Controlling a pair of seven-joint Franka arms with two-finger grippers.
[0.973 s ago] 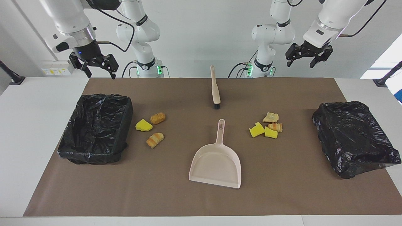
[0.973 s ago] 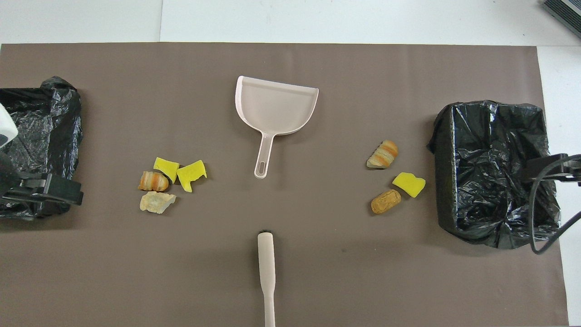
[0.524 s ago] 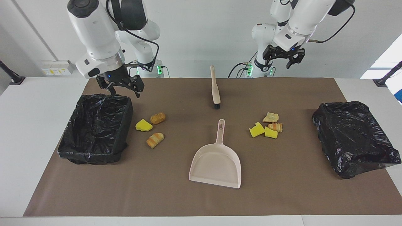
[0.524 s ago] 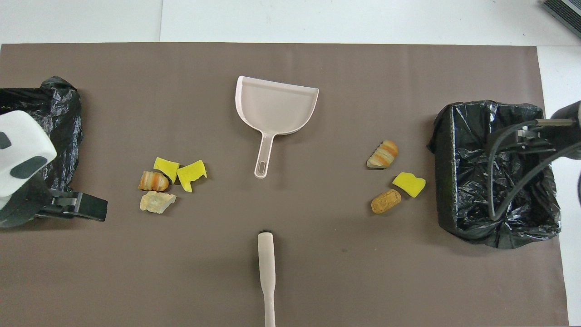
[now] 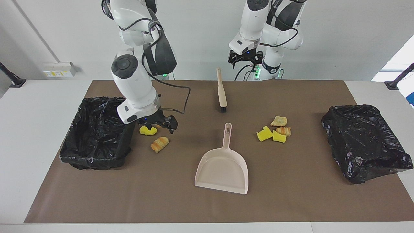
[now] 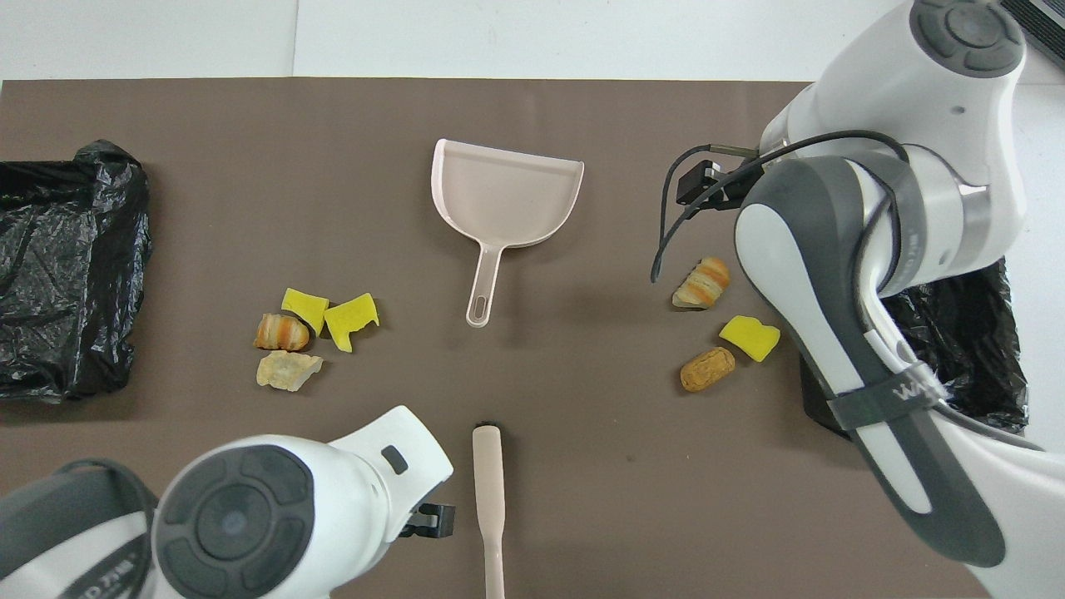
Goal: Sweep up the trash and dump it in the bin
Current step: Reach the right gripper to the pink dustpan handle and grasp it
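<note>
Trash [image 5: 273, 130] lies in two clusters on the table [image 5: 291, 200], one beside each black bin.
Bins [image 5: 97, 134] flank the dustpan [image 5: 223, 168] and brush [image 5: 221, 90] — right claw [image 5: 157, 124] hangs released over the three-piece cluster [image 6: 722, 320]; left claw [image 5: 245, 59], released too, hovers by the brush handle.

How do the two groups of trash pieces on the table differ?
The group near the right arm's bin has three pieces, spread apart; the group toward the left arm's end has four, packed together. The right gripper hangs over the first. Both mix yellow chunks with bread-like lumps.
</note>
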